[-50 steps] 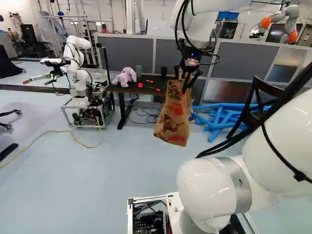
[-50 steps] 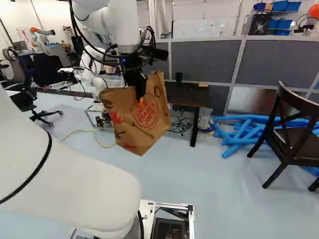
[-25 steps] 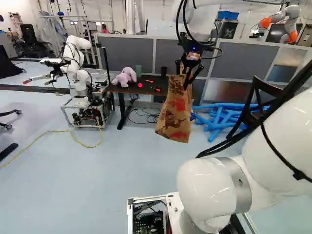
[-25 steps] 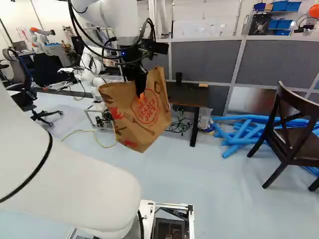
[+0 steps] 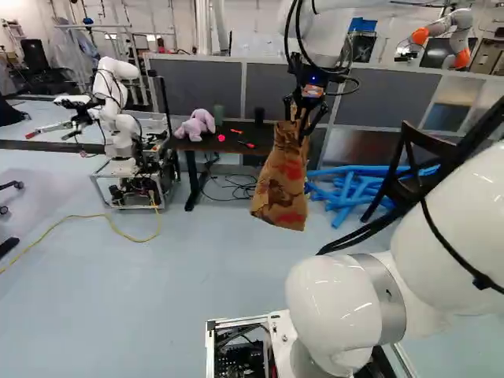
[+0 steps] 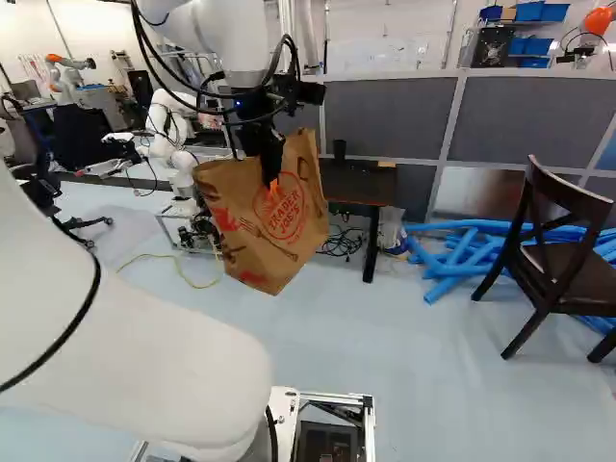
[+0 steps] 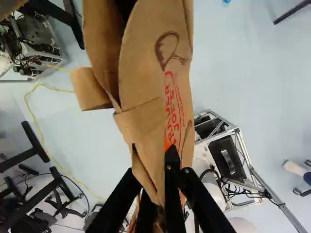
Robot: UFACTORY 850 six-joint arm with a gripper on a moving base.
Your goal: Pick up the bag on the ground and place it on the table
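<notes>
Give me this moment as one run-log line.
gripper shut on paper bag | bag hanging above floor | table beyond bag | placing not done

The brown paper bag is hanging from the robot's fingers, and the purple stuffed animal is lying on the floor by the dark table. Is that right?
Only the place of the purple stuffed animal is wrong: the left base view shows it on top of the dark table. The brown paper bag does hang from the robot's fingers.

The dark table (image 5: 206,144) is carrying a lilac plush toy (image 5: 195,124) and black cup (image 5: 259,116)! Blue tubes (image 6: 464,252) and a chair (image 6: 549,260) are occupying the floor (image 6: 414,356).
</notes>
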